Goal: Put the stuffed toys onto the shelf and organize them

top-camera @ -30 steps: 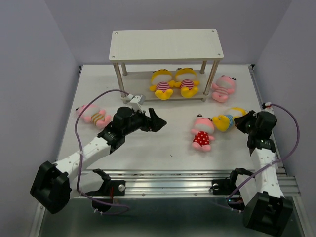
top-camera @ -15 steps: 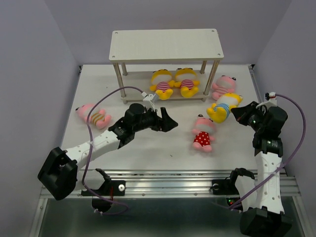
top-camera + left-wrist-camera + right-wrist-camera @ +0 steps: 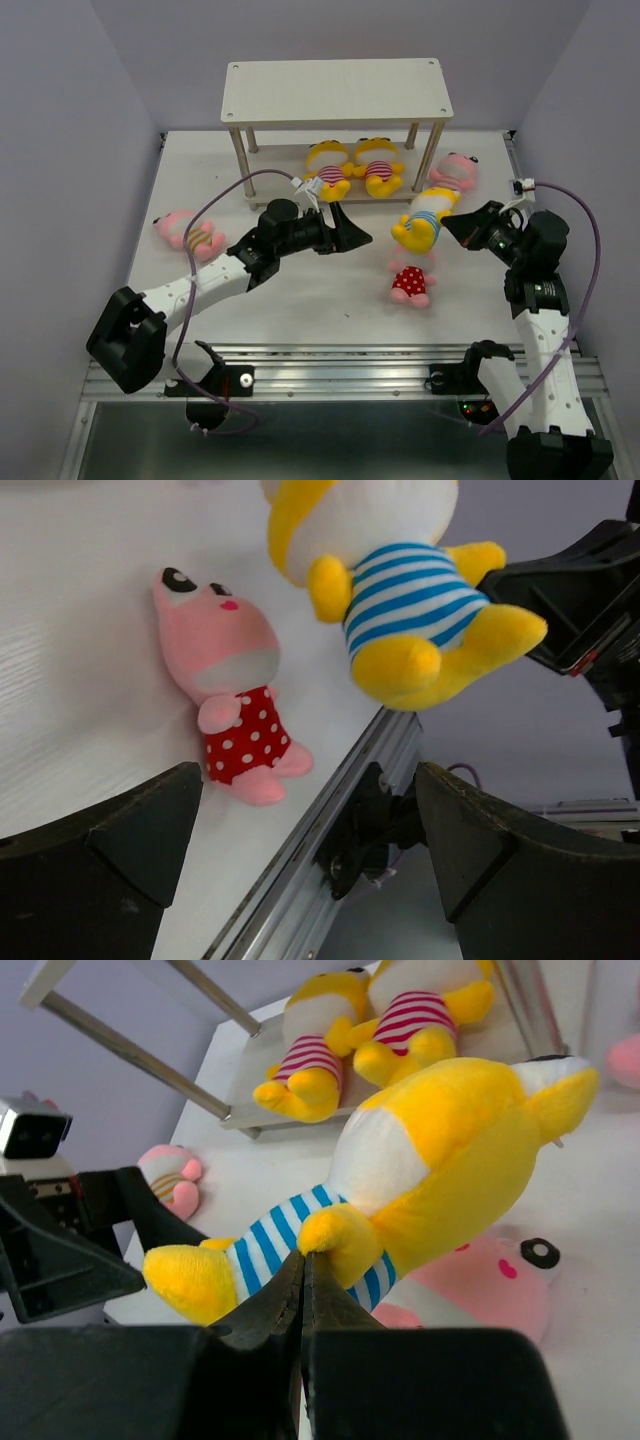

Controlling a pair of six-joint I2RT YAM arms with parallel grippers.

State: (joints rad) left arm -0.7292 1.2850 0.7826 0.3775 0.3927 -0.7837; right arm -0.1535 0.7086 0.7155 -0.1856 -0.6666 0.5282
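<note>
My right gripper (image 3: 446, 223) is shut on the small arm of a yellow stuffed toy in blue stripes (image 3: 421, 221) and holds it in the air, above a pink toy in red polka dots (image 3: 410, 281) lying on the table. My left gripper (image 3: 352, 229) stands open and empty just left of them, and its wrist view shows both toys (image 3: 400, 600) (image 3: 226, 695). Two yellow toys in red stripes (image 3: 328, 170) (image 3: 378, 168) lie on the lower board of the shelf (image 3: 335, 90). One pink toy (image 3: 452, 176) lies beside the shelf's right legs. A striped pink toy (image 3: 190, 232) lies at the far left.
The metal rail (image 3: 330, 355) runs along the table's near edge. Purple cables (image 3: 215, 205) loop over both arms. Grey walls close in on the left and right. The shelf's top board carries nothing.
My right gripper has lifted the blue-striped yellow toy off the table and carried it left, toward the shelf. My left arm has reached further right, staying open.
</note>
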